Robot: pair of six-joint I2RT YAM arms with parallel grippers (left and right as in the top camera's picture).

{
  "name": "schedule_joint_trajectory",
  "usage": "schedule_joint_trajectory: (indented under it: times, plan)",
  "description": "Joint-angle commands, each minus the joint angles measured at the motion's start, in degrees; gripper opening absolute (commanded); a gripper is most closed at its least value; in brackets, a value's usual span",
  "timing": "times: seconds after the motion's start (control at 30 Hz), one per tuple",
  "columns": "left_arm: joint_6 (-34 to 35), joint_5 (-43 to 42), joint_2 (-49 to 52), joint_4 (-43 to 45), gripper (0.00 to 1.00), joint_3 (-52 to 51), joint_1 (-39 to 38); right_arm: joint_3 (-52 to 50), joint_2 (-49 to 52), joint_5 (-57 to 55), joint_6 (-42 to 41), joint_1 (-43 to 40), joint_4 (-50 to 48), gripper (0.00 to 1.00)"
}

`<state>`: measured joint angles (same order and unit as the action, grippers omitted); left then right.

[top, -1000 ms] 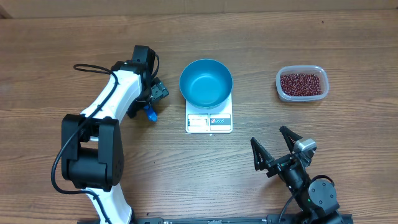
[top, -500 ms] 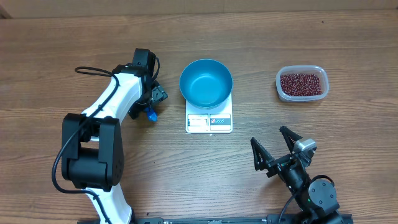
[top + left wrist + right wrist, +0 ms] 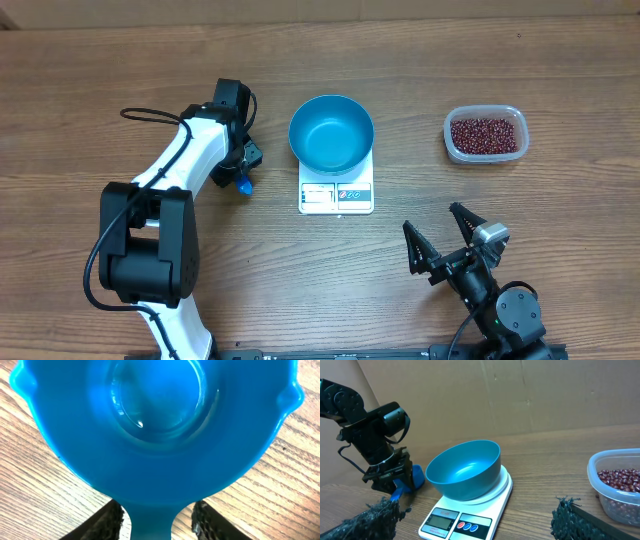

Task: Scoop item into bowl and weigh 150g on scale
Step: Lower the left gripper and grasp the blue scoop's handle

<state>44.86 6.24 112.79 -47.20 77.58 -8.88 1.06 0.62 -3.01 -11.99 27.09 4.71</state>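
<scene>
On the wooden counter (image 3: 560, 80), the left claw (image 3: 156, 519) is closing around the blue scoop's handle while the right claw (image 3: 442, 240) waits spread wide, the blue bowl (image 3: 331, 132) sitting on the white scale (image 3: 336, 194) and beans (image 3: 486, 134) in their clear tub (image 3: 485, 156).

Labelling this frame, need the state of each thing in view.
bowl: empty, upright on the scale
scale: under the bowl
beans: all in the clear tub
scoop: empty, lying on the table
left tool: fingers either side of the scoop handle
right tool: open, empty
</scene>
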Motion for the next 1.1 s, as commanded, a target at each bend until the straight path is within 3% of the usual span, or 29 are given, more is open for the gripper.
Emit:
schedule_joint_trajectory:
  times: [0.0, 0.27, 0.73, 0.9, 1.07]
  plan:
    - [-0.02, 0.74, 0.42, -0.22, 0.44, -0.31, 0.28, -0.61, -0.46, -0.35, 0.02, 0.26, -0.22, 1.00]
    - [-0.02, 0.72, 0.42, -0.37, 0.27, -0.31, 0.28, -0.61, -0.46, -0.35, 0.02, 0.26, -0.22, 1.00]
    - [-0.02, 0.72, 0.42, -0.55, 0.16, -0.28, 0.28, -0.61, -0.46, -0.35, 0.02, 0.26, -0.22, 1.00]
    - [-0.04, -0.31, 0.22, -0.98, 0.04, 0.33, 0.28, -0.61, -0.46, -0.35, 0.02, 0.26, -0.24, 1.00]
    - [-0.13, -0.28, -0.11, -6.58, 0.04, 6.88, 0.24, -0.61, -0.46, -0.35, 0.02, 0.28, -0.22, 1.00]
